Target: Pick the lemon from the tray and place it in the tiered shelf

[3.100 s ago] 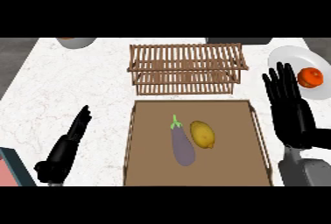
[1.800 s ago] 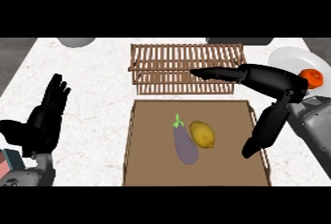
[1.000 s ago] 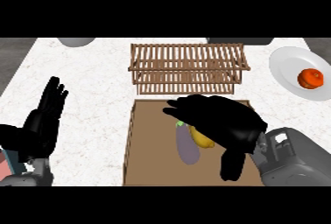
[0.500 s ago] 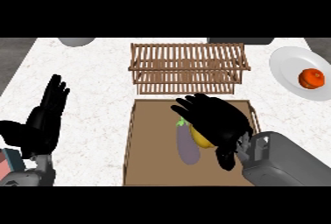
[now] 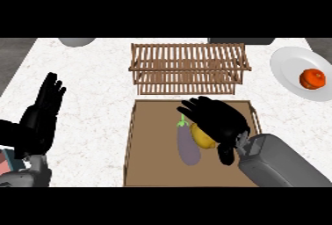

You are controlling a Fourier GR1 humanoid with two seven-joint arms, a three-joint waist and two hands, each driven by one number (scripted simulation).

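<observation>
The lemon (image 5: 202, 136) lies in the wooden tray (image 5: 139, 145), just beside the eggplant (image 5: 187, 144), which lies to its left. Its long axis runs roughly from the tray's far end toward the near end, slightly tilted. The right robot hand (image 5: 217, 119) is directly over the lemon's far and right side, fingers extended over it and covering part of it; contact appears likely, but a closed grasp cannot be confirmed, as the lemon shows no lift from the tray floor. The left robot hand (image 5: 44, 115) rests open, fingers up, at the left of the worktop (image 5: 91, 88), well apart from the tray. The right robot hand is plainly the nearer one. The tiered shelf (image 5: 188, 68) stands just beyond the tray's far edge, so the coming carry is judged to run straight away from the robot. A plate (image 5: 292, 72) carrying an orange fruit (image 5: 312, 79) sits at the far right.
</observation>
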